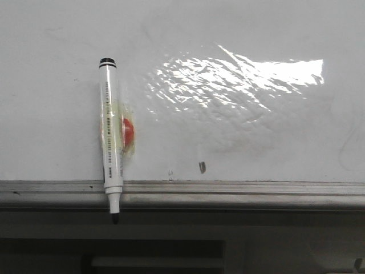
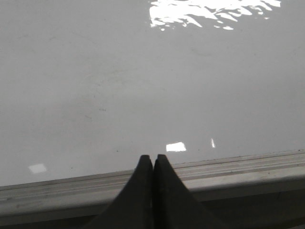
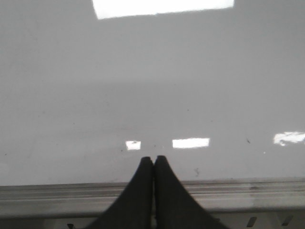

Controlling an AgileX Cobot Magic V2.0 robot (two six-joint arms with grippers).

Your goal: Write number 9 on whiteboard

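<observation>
Front view: large glossy white whiteboard [image 1: 239, 131] with wrinkled reflective film lay flat, a bright glare patch across its upper right. A white-barrelled marker with black cap end [image 1: 110, 137] rested on the board's left part, lengthwise, its dark tip overhanging the grey metal ledge [image 1: 228, 194]. A red-and-yellow round object [image 1: 127, 132] touched the marker's barrel; what it was could not be told. A small dark smudge mark [image 1: 202, 166] sat near the ledge, right of the marker. No thin black strokes of a number 9 showed on the board. Neither arm appeared in this view.

Left wrist view: the left claw [image 2: 153, 158], black fingers pressed together with nothing between them, sat over the ledge [image 2: 228, 167].

Right wrist view: the right claw [image 3: 153, 160], likewise closed and empty, over the ledge [image 3: 248, 191]. The marker showed in neither wrist view.
</observation>
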